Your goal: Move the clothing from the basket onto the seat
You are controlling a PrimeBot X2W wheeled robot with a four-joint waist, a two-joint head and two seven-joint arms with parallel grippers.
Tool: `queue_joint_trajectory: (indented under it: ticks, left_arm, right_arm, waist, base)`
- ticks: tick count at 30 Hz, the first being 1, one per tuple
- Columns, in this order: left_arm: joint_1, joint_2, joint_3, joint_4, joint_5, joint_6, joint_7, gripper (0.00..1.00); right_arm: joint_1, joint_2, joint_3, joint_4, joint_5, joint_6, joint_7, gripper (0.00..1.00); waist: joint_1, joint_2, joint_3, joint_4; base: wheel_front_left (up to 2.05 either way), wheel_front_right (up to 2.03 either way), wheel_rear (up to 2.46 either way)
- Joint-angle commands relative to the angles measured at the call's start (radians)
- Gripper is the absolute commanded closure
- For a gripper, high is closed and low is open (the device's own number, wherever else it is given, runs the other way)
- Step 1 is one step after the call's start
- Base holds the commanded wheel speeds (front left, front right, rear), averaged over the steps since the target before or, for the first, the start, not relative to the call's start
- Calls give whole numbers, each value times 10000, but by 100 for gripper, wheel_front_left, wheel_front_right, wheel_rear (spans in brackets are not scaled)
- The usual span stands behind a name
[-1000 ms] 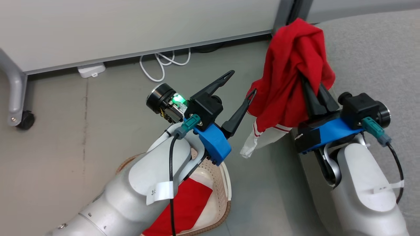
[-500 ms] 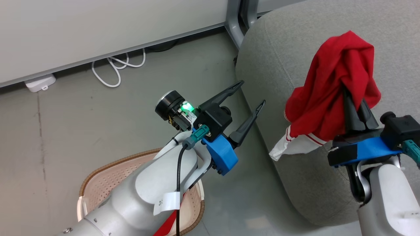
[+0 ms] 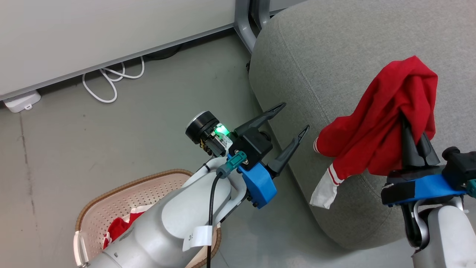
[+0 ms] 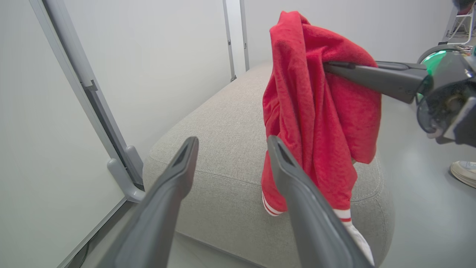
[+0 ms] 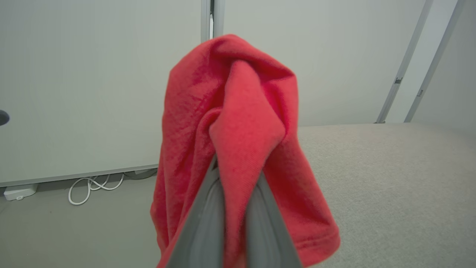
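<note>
The right gripper [image 3: 411, 130] is clenching a red garment [image 3: 383, 119] that is bunching over its closed fingers and hanging down from them over the grey seat [image 3: 334, 56], with its white striped cuff dangling at the cushion's rounded front edge; whether the cloth is touching the cushion is unclear. The left gripper [image 3: 296, 116] is hovering empty with its jaws spread wide, just beside the seat's edge and apart from the garment. Under its forearm [image 3: 178, 216] the basket [image 3: 122, 193] is sitting on the floor [image 3: 148, 111], a second red garment [image 3: 119, 227] lying inside.
</note>
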Motion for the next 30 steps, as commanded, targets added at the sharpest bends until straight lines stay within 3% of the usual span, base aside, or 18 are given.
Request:
queue_joint_trajectory:
  ticks: [1,8,15,23,30]
  left_arm:
    - [-28,15,9,15,26,-57,-49,0]
    - [-232,110,74,-17,133,8,-50,0]
    - [-690,295,46,-197,315,52,55,0]
    - [-1591,493,4,-578,623,69,334,0]
    - [-2378,663,-20,-919,941,110,480,0]
  right_arm:
    - [140,34,-20,-75,-30,1,-10,100]
    - [-576,-21,61,-385,-145,1,-10,100]
    - [-2332,-582,-242,-676,-122,1,-11,100]
    - [-5053,-1796,-1926,-927,-195,1,-10,100]
    - [-6573,-3130,-3258,-208,-408,1,-8,100]
  waist:
    - [0,-1,16,15]
    - [0,-1,209,141]
    - [0,-1,1050,361]
    - [0,-1,2656,877]
    - [0,-1,3922,1304]
  base:
    - [0,0,0]
    - [0,0,0]
    - [0,0,0]
    - [0,0,0]
    - [0,0,0]
